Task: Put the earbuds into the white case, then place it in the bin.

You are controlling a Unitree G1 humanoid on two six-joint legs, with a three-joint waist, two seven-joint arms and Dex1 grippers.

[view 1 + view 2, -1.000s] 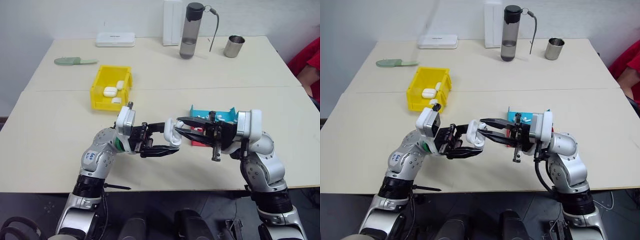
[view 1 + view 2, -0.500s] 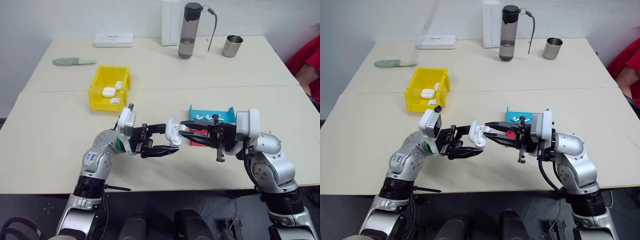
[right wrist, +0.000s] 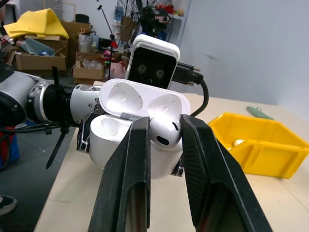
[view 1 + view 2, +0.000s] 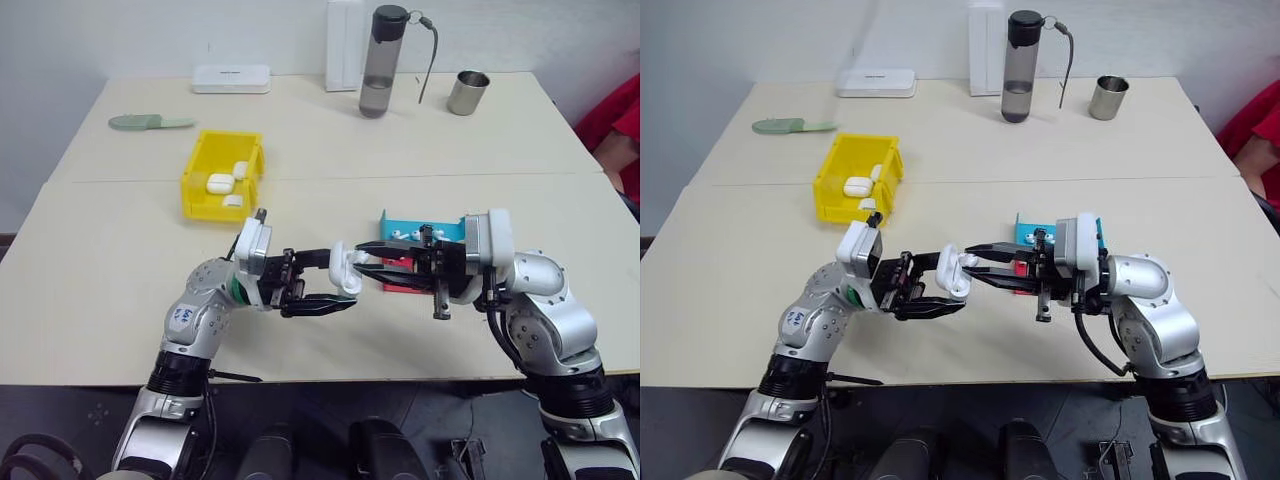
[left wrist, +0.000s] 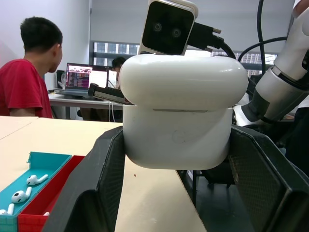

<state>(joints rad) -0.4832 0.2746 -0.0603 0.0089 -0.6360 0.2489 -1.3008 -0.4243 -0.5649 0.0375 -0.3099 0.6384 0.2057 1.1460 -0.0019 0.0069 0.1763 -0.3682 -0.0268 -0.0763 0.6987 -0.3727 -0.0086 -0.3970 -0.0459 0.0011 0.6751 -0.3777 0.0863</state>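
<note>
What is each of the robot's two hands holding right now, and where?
Left end effector clamps the open white case by its body; right end effector pinches an earbud.

You were working in a lab or workshop-style office. Pale tables (image 4: pixel 330 130) pushed together stood against a plain wall. Behind them a person in red (image 5: pixel 26 82) sat near a lit laptop (image 5: pixel 79 79) by large windows, and cardboard boxes (image 3: pixel 41 60), a standing fan (image 3: pixel 154 12) and loose clutter lined the far side.
</note>
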